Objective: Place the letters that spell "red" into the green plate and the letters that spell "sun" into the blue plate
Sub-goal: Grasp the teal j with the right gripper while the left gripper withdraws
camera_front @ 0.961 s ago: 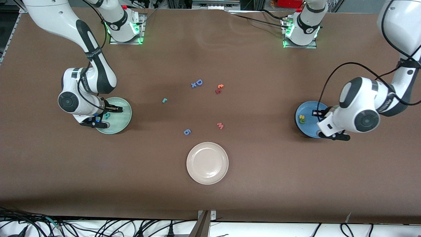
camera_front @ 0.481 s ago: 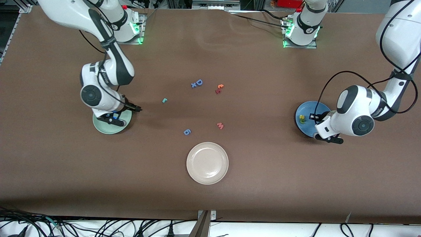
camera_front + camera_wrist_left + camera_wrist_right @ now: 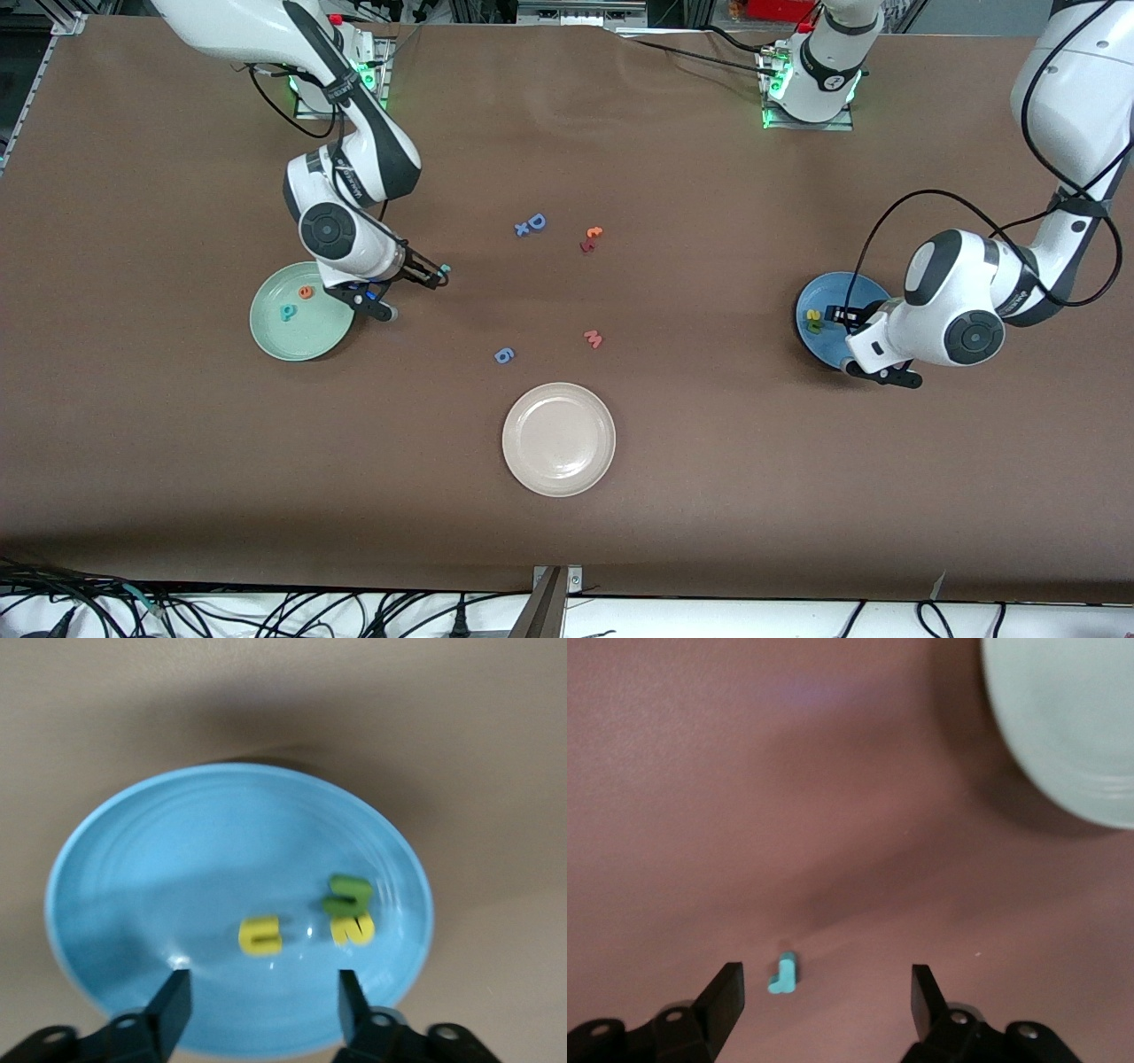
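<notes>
On the brown bench (image 3: pixel 673 461) the green plate (image 3: pixel 276 341) holds the orange "e" (image 3: pixel 306 291) and teal "d" (image 3: pixel 288 312), while the teal "r" (image 3: pixel 782 973) lies on bare bench beside it. The right gripper (image 3: pixel 824 997) hovers over that "r", fingers (image 3: pixel 725 997) spread and empty. The left gripper (image 3: pixel 264 997) hangs over the blue plate (image 3: pixel 133 868) — fingers (image 3: pixel 174 1001) released — where the green "s" (image 3: pixel 352 928), yellow "n" (image 3: pixel 260 935) and yellow "u" (image 3: pixel 348 894) rest.

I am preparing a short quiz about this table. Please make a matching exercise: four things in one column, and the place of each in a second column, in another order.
Things:
1. orange e
2. teal r
3. green s
4. pink w

Places:
A. in the blue plate
B. on the bare table, between the open right gripper fingers
C. in the green plate
D. on the table near the white plate

Pairs: 1-C, 2-B, 3-A, 4-D
</notes>
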{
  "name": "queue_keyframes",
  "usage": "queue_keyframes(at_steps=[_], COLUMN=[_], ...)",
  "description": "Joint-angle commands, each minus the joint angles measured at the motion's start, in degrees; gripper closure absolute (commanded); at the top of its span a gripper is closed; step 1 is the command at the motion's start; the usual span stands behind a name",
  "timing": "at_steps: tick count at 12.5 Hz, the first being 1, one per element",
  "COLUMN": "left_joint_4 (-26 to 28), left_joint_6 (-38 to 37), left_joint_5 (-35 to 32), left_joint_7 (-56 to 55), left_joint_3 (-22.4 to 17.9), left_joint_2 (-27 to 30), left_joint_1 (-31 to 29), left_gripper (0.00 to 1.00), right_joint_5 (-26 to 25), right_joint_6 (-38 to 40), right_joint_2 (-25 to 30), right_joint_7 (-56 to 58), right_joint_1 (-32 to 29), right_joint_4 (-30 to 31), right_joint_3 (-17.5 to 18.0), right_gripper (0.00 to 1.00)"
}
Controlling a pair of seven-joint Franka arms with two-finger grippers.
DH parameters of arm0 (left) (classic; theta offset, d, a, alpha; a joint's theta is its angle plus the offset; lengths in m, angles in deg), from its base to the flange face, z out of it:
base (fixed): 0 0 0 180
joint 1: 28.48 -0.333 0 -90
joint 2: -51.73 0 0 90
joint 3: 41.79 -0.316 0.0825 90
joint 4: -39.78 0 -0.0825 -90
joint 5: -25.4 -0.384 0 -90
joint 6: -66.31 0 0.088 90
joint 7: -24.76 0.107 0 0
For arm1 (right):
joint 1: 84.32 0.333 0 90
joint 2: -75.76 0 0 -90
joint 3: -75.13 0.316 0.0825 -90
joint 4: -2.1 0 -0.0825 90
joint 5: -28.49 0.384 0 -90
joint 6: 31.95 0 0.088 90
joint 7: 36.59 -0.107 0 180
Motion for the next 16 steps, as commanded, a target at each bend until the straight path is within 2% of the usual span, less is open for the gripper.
queue_keyframes(at_steps=[1, 3, 5, 7, 9, 10, 12, 15, 16], left_joint_4=[-0.3, -4.1, -11.6, -20.2, -23.9, -24.2, -24.2, -23.1, -21.9], left_joint_6=[-6.5, -10.6, -16.3, -20.2, -20.2, -20.2, -19.8, -18.3, -16.8], left_joint_5=[-0.4, -0.3, 2.8, 4.6, 7.9, 8.5, 11.5, 22.7, 23.4], left_joint_7=[0.7, 0.7, 0.9, 1.1, 0.9, 1.1, 1.1, 0.9, 1.3], left_joint_3=[4.0, 7.5, 9.7, 9.7, 8.1, 5.0, -5.2, -22.3, -24.2], left_joint_2=[8.1, 10.1, 10.6, 10.3, 12.0, 13.3, 18.0, 21.4, 22.3], left_joint_1=[-0.1, -0.1, -0.1, 1.1, 1.7, 3.2, 10.6, 21.9, 23.2], left_gripper=[0.00, 0.00, 0.00, 0.00, 0.00, 0.00, 0.00, 0.00, 0.00], right_joint_5=[0.6, 0.6, 0.6, 0.6, 0.6, 0.6, 0.6, 0.6, 0.6], right_joint_6=[-3.5, -6.8, -8.9, -9.1, -9.1, -9.1, -9.1, -9.2, -9.2], right_joint_2=[-1.9, -2.8, -3.3, -3.3, -3.1, -3.0, -2.9, -2.7, -2.8], right_joint_7=[-3.1, -3.3, -3.3, -3.4, -3.4, -3.4, -3.4, -3.3, -3.3], right_joint_1=[-0.5, -0.5, -0.5, -0.5, -0.5, -0.5, -0.5, -0.5, -0.5], right_joint_4=[1.0, 2.0, 3.2, 3.9, 4.6, 5.0, 5.2, 5.5, 5.5], right_joint_3=[1.6, 1.6, 1.7, 2.1, 2.4, 2.5, 3.3, 3.3, 3.3], right_gripper=[0.15, 0.16, 0.17, 0.19, 0.19, 0.20, 0.23, 0.33, 0.41])
